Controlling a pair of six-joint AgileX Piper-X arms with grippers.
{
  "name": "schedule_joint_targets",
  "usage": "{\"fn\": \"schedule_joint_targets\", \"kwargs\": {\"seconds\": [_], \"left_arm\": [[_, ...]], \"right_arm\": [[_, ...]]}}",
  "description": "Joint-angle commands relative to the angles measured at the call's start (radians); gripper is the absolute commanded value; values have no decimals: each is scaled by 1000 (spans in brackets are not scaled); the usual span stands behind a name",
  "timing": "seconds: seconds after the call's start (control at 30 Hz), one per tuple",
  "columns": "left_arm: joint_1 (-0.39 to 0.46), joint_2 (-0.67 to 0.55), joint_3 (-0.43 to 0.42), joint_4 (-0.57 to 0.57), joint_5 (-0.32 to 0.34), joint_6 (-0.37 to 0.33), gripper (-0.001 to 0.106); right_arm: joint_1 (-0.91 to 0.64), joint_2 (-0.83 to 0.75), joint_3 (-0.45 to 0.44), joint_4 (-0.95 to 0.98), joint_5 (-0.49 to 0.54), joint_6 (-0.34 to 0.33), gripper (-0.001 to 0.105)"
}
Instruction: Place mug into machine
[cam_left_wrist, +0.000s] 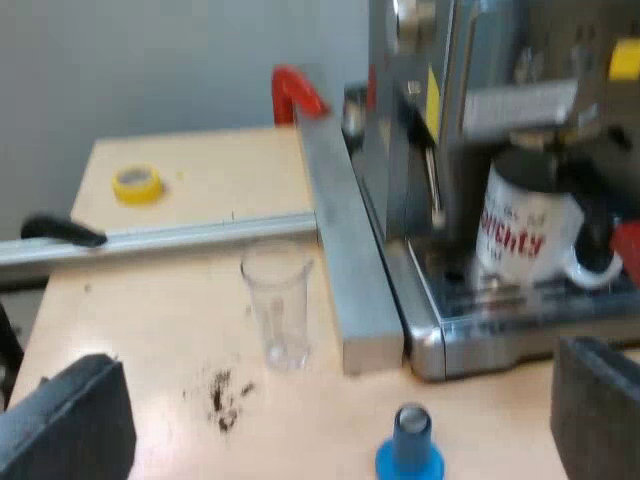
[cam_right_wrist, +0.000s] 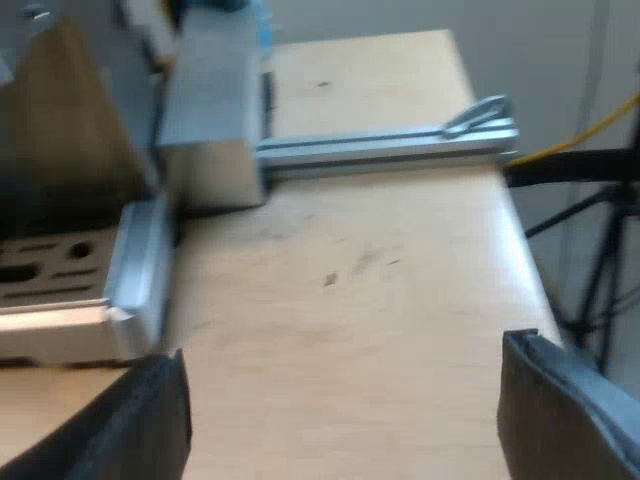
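On the drip tray of the espresso machine, in the left wrist view, the mug is seen upright. It is judged ceramic: stiff, glossy and breakable, best taken by body or handle. Its red lettering can be read only in part. The left gripper is spread, empty. In the right wrist view, the right gripper is spread over the table.

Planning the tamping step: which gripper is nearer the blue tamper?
Left, most likely. The left gripper hovers open just short of the blue tamper; the right gripper hangs open over table beside the machine's drip tray.
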Motion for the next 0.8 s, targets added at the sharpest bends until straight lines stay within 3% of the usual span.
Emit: {"fn": "schedule_joint_targets", "kwargs": {"seconds": [0.03, 0.17, 0.33, 0.53, 0.77, 0.8], "left_arm": [[2, -144, -2, 42, -23, -5, 85], [7, -139, 5, 76, -28, -5, 85], [10, -139, 65, -34, -28, -5, 85], [10, -139, 203, -215, -26, -5, 85], [10, -137, 327, -322, -17, -5, 85], [10, -137, 391, -349, 6, -5, 85]], "right_arm": [[1, -48, 13, -35, -46, -4, 66], [1, -46, 50, -80, -46, -4, 66], [1, -46, 106, -130, -55, 9, 66], [1, -44, 214, -154, -55, 76, 66], [1, -44, 303, -124, -55, 80, 66], [1, -44, 323, -120, -55, 80, 66]]}}
